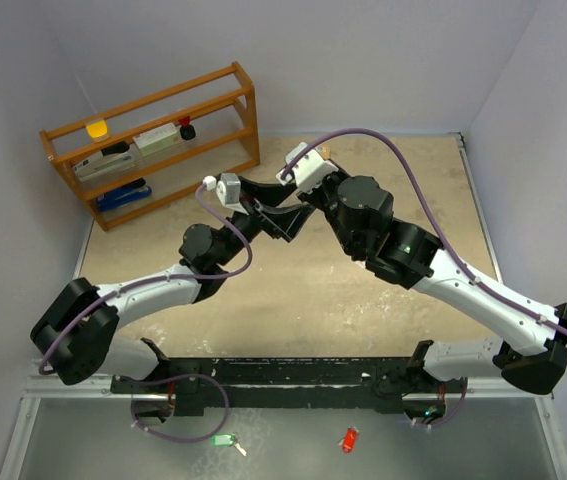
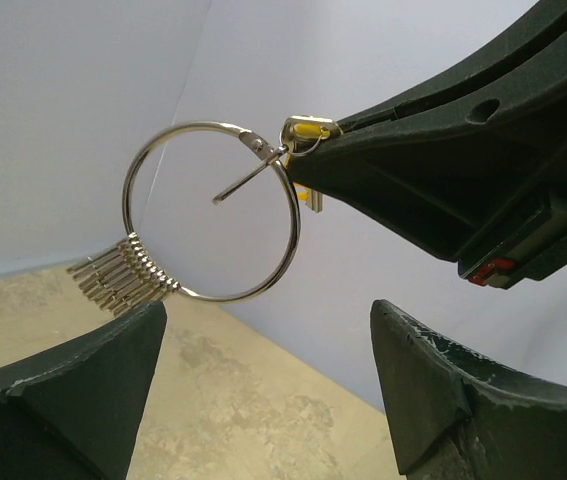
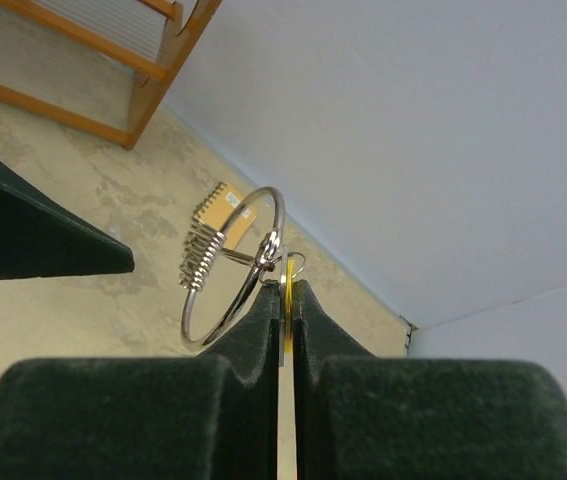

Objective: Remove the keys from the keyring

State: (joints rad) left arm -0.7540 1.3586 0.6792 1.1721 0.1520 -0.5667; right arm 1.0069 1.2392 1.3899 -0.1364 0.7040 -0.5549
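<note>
Top view: left hand (image 1: 275, 215) and right hand (image 1: 293, 200) meet mid-frame above the bench (image 1: 363, 290).
Left wrist view: left hand released beneath the hanging keyring (image 2: 213, 298), keys (image 2: 118, 275) bunched lower left.
Right wrist view: right hand clenched on yellow-headed key (image 3: 285, 280). The ring is probably stiff, light and slippery; grip the keys' heads.

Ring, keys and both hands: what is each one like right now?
Ring: closed, up in the air.
Silver keys: bunched together, on the ring.
Yellow key: pinched in the right hand.
Right hand: shut on the yellow key.
Left hand: open, empty, near the ring.
</note>
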